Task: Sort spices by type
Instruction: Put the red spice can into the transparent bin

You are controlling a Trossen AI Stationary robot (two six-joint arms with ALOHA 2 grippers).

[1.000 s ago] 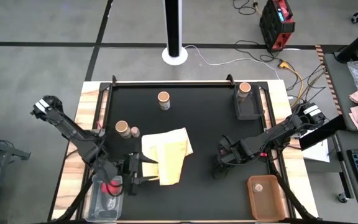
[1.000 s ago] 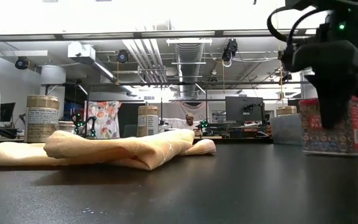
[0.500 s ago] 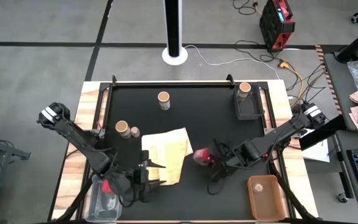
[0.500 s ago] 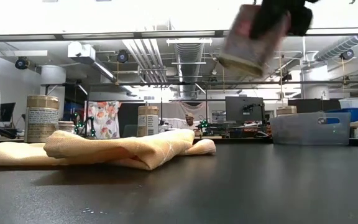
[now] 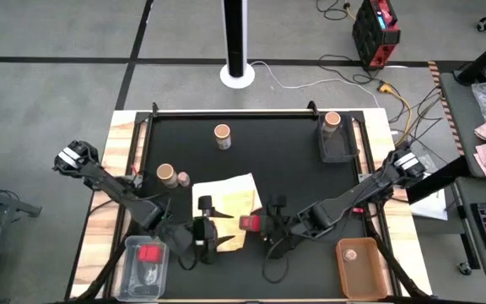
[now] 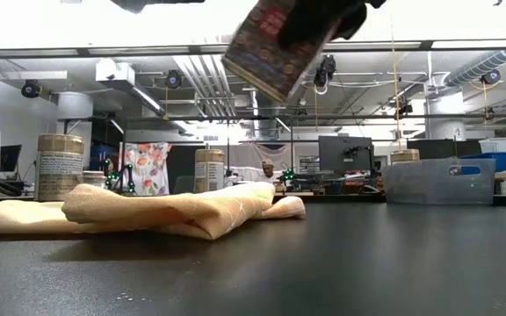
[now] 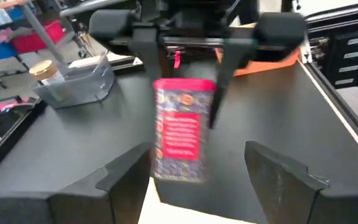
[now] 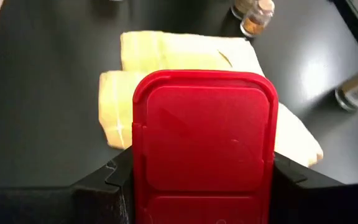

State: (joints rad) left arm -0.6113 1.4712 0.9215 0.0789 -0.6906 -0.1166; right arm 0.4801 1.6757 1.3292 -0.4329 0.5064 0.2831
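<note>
The black tabletop (image 5: pixel 285 160) carries a folded yellow cloth (image 5: pixel 226 203) near its centre. At 5 o'clock sits an orange bin (image 5: pixel 359 266) with one tiny pale round spice inside; at 7 o'clock a clear bin (image 5: pixel 142 266) holds a red spice container (image 5: pixel 148 253); at 1 o'clock a grey tray (image 5: pixel 337 143) holds a tan-topped jar (image 5: pixel 332 120).

Since half a second ago the right gripper (image 5: pixel 264 226) has carried its red spice tin (image 5: pixel 250 222) toward 9 o'clock, from the cloth's 3 o'clock side to its 5 o'clock corner; its fingers are clamped on the tin, which hangs tilted above the tabletop in the low view (image 6: pixel 275 44). The left gripper (image 5: pixel 205 232) has moved toward 3 o'clock and faces the tin, fingers (image 7: pixel 278 177) spread apart with nothing between them.

Two more tan-topped jars stand at 12 o'clock (image 5: pixel 222 133) and 10 o'clock (image 5: pixel 166 175), the latter with a small pale spice (image 5: pixel 183 179) just beside it.

The tin's label is blurred in the left wrist view (image 7: pixel 180 127), and in the right wrist view its red lid (image 8: pixel 204 146) partly hides the right fingers. The low view cuts off the tin's top.
</note>
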